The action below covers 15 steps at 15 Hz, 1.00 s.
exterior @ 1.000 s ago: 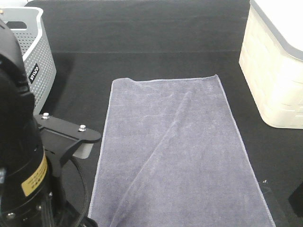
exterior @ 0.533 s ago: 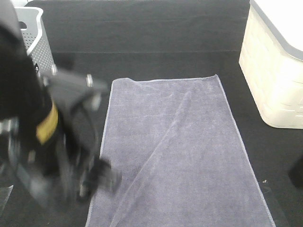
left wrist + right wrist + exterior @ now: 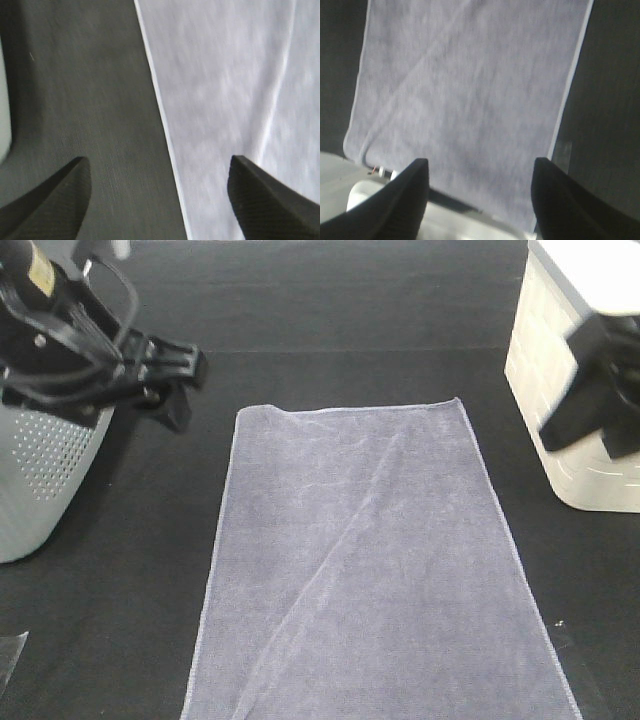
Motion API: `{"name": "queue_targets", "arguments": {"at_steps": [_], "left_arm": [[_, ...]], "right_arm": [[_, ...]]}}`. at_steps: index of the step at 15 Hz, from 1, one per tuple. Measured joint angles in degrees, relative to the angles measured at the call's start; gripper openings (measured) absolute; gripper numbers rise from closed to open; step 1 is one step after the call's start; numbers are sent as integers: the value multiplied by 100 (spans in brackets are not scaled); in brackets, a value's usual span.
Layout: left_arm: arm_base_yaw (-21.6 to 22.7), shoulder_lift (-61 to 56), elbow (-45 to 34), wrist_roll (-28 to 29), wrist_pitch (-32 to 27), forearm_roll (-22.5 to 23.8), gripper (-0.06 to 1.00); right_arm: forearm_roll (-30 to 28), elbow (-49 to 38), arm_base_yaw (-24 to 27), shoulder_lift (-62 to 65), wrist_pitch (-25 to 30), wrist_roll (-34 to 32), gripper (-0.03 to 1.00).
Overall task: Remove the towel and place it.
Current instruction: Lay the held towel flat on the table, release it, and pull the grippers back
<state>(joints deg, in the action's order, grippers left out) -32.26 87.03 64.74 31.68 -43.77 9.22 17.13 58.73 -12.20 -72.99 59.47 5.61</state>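
The slate-grey towel (image 3: 365, 560) lies spread flat on the black table, with a diagonal crease running across it. Its lighter hem (image 3: 161, 117) shows in the left wrist view. My left gripper (image 3: 178, 390) hovers open beyond the towel's far-left corner, next to the basket, holding nothing. In its wrist view the left gripper (image 3: 160, 200) straddles the towel's edge from above. My right gripper (image 3: 575, 405), blurred, hangs open in front of the cream box. Its wrist view shows the right gripper (image 3: 477, 200) high over the towel (image 3: 470, 85), empty.
A grey perforated basket (image 3: 40, 470) stands at the left edge. A cream plastic box (image 3: 560, 455) with a grey lid stands at the right. Black table cloth (image 3: 330, 300) stretches behind the towel. A pale object (image 3: 435, 225) lies below the right gripper in its wrist view.
My left arm swung from the near-left front up and away to the far left by the basket. My right arm rose into view in front of the cream box. The towel stayed still.
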Motion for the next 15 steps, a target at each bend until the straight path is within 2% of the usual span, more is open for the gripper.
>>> {"name": "queue_targets", "arguments": {"at_steps": [1,3,8,13,14,15], "left_arm": [[286,206,172,-189,57,-34,72],[544,756,596,-418,57,-57,72],[928,2595,2189,-579,57,-80,72],[1037,4360,4309,-625,-155,-92,67],[1037,4360,4309,-625,-155,-92,67],[1071,4876,5048,-647,-493,-103,67]], "right_arm": [[-11,229,0,-218,-29,11,58],[-23,751,0,-688,-103,11,58],[-29,1868,0,-1879,-269,52,57],[-29,2063,0,-2469,-728,321,57],[-29,2063,0,-2469,-728,321,57],[-29,2063,0,-2492,-733,321,57]]}}
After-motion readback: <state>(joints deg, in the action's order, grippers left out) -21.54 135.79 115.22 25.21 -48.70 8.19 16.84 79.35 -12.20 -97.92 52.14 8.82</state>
